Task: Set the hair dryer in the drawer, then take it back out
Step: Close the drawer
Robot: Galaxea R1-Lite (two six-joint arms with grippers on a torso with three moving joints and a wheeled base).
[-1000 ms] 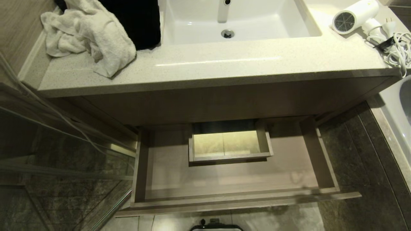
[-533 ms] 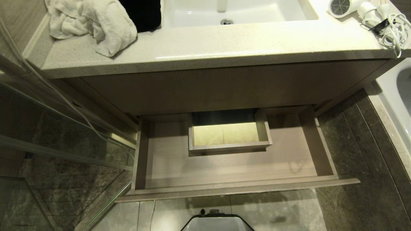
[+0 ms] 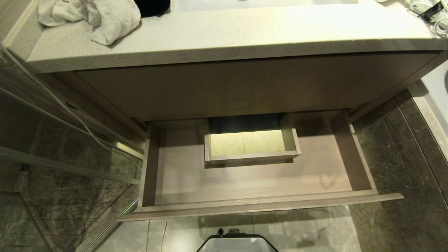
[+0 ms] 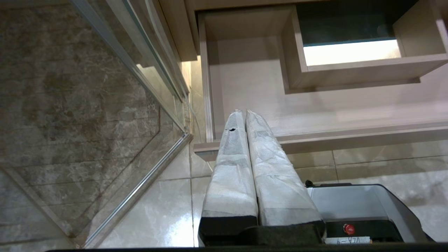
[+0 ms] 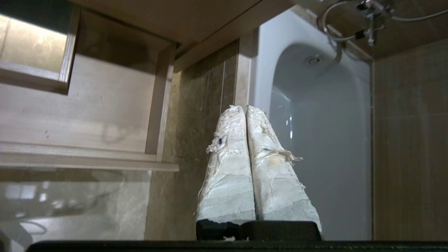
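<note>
From the head view, the drawer (image 3: 252, 182) stands pulled out below the countertop (image 3: 231, 38), with nothing lying on its floor and a boxed cut-out (image 3: 251, 144) at its back middle. Only the bundled white cord (image 3: 428, 12) of the hair dryer shows, lying on the counter's far right corner; the dryer's body is cut off at the frame edge. A crumpled white towel (image 3: 94, 15) lies on the counter's left end, and neither arm shows here. In the left wrist view, the left gripper (image 4: 245, 112) hangs above the floor tiles near the drawer's left front corner, its two wrapped fingers pressed together with nothing between them. In the right wrist view, the right gripper (image 5: 244, 107) sits off the drawer's right side, in front of a white bathtub (image 5: 315, 133), its fingers likewise pressed together on nothing.
</note>
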